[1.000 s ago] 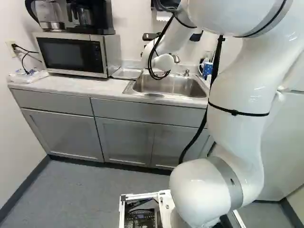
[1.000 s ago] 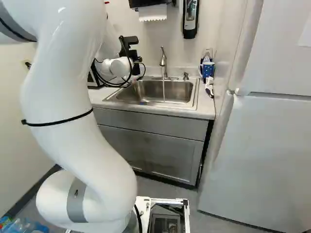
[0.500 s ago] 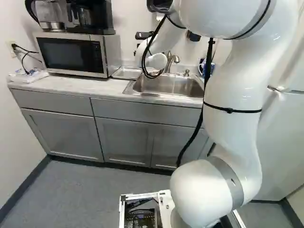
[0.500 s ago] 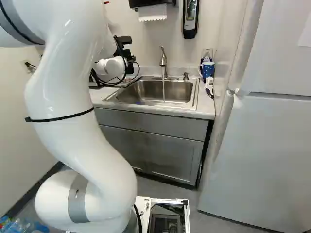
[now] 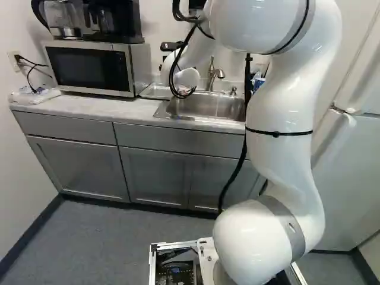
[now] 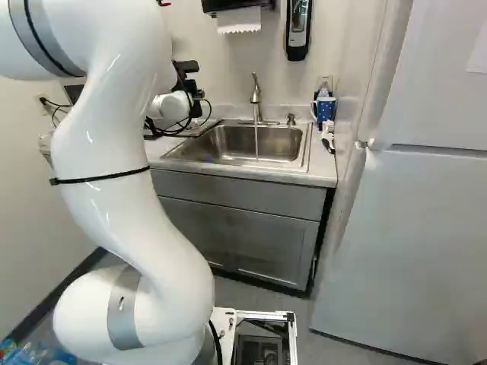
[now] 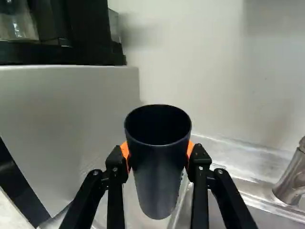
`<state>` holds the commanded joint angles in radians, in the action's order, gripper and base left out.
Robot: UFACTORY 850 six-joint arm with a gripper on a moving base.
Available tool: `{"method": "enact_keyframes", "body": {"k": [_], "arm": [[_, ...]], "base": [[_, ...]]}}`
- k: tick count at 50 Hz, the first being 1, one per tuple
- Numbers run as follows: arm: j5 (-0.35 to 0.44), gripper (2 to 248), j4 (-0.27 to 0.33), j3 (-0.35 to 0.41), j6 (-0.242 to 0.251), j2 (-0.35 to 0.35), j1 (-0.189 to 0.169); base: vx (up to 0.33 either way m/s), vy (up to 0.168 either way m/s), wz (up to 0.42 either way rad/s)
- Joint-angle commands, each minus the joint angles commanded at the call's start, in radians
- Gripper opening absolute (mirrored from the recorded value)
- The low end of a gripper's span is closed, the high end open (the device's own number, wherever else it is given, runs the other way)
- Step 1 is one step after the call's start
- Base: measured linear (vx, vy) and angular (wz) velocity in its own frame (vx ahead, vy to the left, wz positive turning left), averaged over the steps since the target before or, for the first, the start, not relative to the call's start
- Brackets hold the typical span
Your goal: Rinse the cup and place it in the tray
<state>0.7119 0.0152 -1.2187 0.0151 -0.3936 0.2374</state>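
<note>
The black body of my gripper (image 6: 189,74) shows beyond the white wrist in the right base view, left of the faucet. In the wrist view my gripper (image 7: 158,157) is shut on a dark, upright cup (image 7: 159,176), orange pads against its two sides and its round mouth open. Below the cup lies a shiny metal tray (image 7: 131,207), between the microwave and the sink. The left base view shows this tray (image 5: 155,91) on the counter. A thin stream of water falls from the faucet (image 6: 256,99) into the sink (image 6: 255,144).
The microwave (image 5: 89,68), with a coffee maker (image 5: 113,21) on it, stands close beside the cup. A blue mug (image 6: 325,109) stands right of the sink, near the fridge (image 6: 403,243). The faucet base (image 7: 289,179) is across the sink edge from the gripper.
The arm has swung left, carrying its wrist from above the sink's left part toward the tray and microwave. The base has stayed in place.
</note>
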Motion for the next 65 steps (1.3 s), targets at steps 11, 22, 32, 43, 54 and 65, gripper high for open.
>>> {"method": "enact_keyframes", "body": {"k": [11, 22, 32, 43, 54, 65], "arm": [[0.000, 125, 0.000, -0.051, 0.000, -0.061, 0.014], [0.000, 125, 0.000, -0.078, 0.000, -0.102, 0.021], [0.000, 125, 0.000, -0.085, 0.000, -0.125, 0.023], [0.000, 125, 0.000, -0.083, 0.000, -0.142, 0.025], [0.000, 125, 0.000, -0.082, 0.000, -0.146, 0.025], [-0.004, 125, 0.000, -0.082, 0.000, -0.146, 0.025]], "base": [[0.000, 0.000, 0.000], [0.000, 0.000, 0.000], [0.000, 0.000, 0.000], [0.000, 0.000, 0.000], [0.000, 0.000, 0.000], [0.000, 0.000, 0.000]]}}
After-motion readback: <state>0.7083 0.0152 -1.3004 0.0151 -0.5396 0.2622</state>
